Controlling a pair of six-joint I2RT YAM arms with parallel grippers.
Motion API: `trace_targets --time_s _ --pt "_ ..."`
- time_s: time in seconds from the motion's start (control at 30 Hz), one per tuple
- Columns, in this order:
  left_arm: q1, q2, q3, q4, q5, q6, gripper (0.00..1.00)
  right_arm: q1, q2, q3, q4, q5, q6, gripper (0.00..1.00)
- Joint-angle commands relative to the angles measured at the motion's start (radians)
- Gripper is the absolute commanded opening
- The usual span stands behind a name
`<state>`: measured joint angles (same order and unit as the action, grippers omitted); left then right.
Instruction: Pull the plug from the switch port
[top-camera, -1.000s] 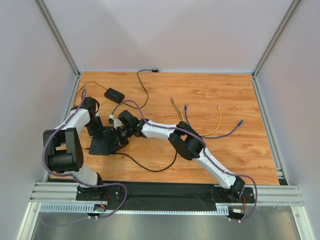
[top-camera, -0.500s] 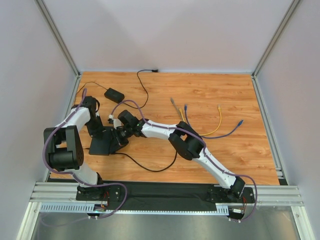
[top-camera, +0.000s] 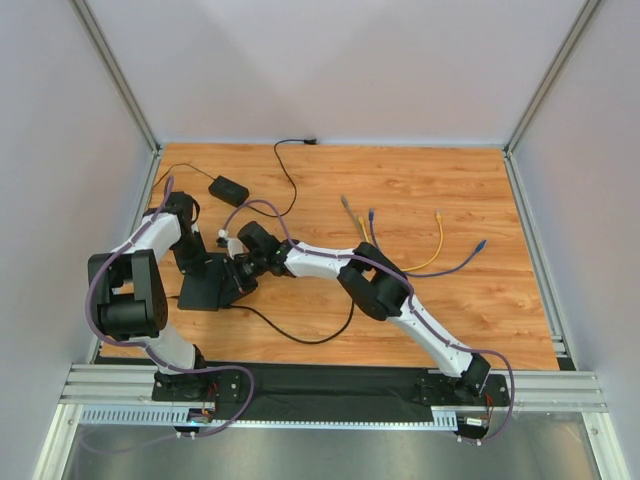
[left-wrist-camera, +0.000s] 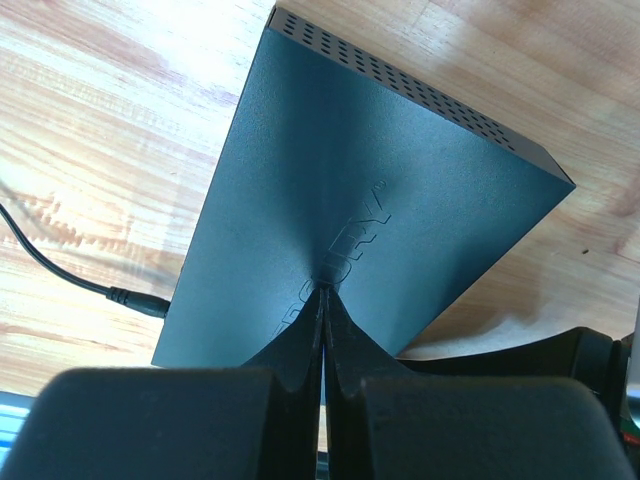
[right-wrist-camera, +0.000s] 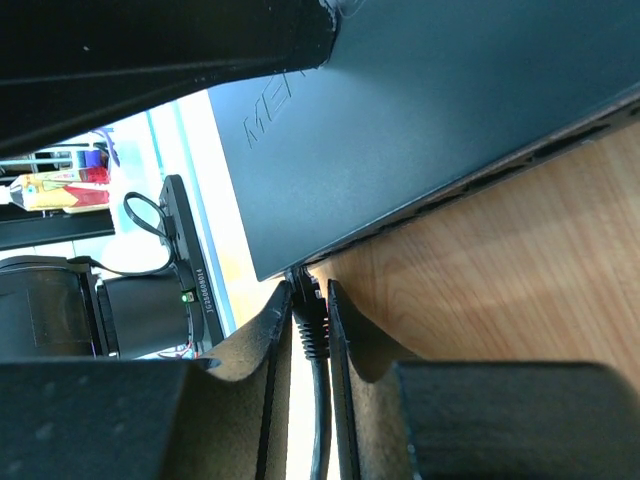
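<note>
1. We're seeing the switch (top-camera: 208, 285) sitting flat on the worktop (top-camera: 420, 200), over on the left, right between the two grippers.
2. The left gripper (left-wrist-camera: 322, 298) is pressing its pinched-together tips onto the switch's top. We reckon it's pinning the box down.
3. The right gripper (right-wrist-camera: 309, 300) is clamping the plug (right-wrist-camera: 309, 322) at the switch's edge, with the black cable (right-wrist-camera: 318, 430) trailing back between its fingers.
4. The plug's looking still seated to us, so the grab's done and the actual pull is what's left.
</note>
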<state>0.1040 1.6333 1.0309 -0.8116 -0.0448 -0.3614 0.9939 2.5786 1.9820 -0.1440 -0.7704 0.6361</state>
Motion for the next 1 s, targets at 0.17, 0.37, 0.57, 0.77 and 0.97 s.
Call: trace_targets --time_s 0.17,0.37,0.57,0.77,0.97 --pt "-0.003 0.076 -0.046 0.048 -0.04 -0.001 0.0 -0.014 -0.046 -0.071 0.061 0.006 0.062 0.0" --pt "-0.001 0.082 -0.043 0.045 -0.04 -0.001 0.0 -0.009 -0.058 -0.068 -0.075 0.084 -0.014 0.0" --pt "-0.003 0.082 -0.043 0.046 -0.041 -0.001 0.0 -0.012 -0.067 -0.048 -0.097 0.096 -0.042 0.0" --pt "-0.003 0.079 -0.043 0.043 -0.04 -0.001 0.0 -0.028 -0.11 -0.074 -0.136 0.112 -0.062 0.0" --pt "-0.003 0.072 -0.04 0.048 -0.03 0.001 0.0 -0.04 -0.309 -0.176 -0.226 0.403 -0.18 0.0"
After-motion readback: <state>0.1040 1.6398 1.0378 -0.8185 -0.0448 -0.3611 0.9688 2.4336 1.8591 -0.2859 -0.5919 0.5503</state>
